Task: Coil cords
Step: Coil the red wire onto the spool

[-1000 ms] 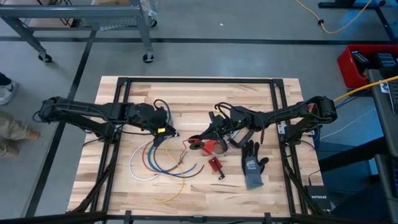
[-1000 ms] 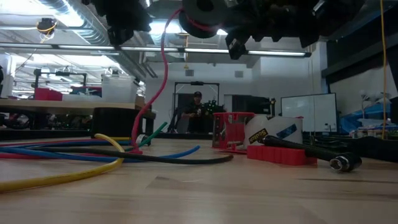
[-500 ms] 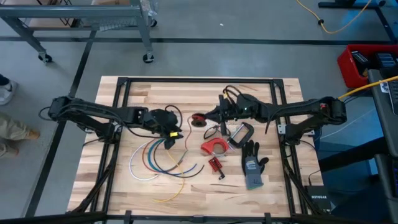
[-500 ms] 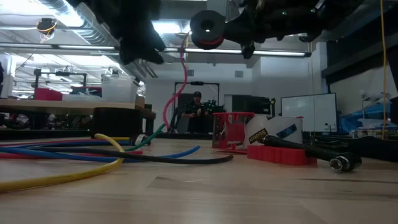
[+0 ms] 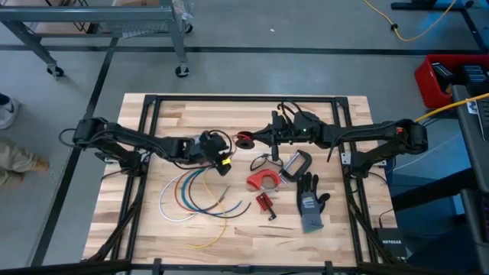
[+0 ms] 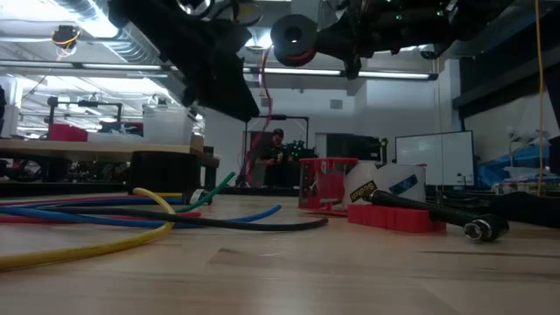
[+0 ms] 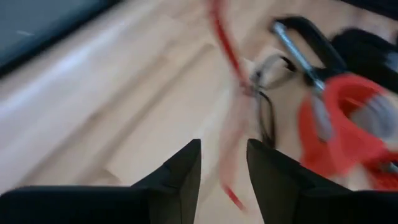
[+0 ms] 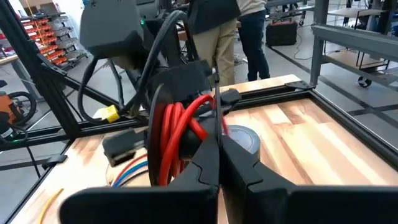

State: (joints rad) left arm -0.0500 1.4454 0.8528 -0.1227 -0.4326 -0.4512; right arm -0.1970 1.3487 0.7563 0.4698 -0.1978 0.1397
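red cord (image 8: 180, 134) is mostly wound on a black spool (image 5: 244, 141), clenched in the right tool (image 5: 263, 140) above the worktop (image 5: 153, 237). beside it, the left tool (image 7: 222, 163) stands released, the loose red tail just ahead. below them, white, blue, green and yellow cords (image 5: 200, 200) lie uncoiled, still to do.

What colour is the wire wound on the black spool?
Red wire on the black round spool, clearest in the right wrist view.

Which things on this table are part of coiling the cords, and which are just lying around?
Part of the job:
red cord coiled on the spool held by the right gripper
loose cords
left gripper

Lying about:
grey glove
tape roll
black clamp
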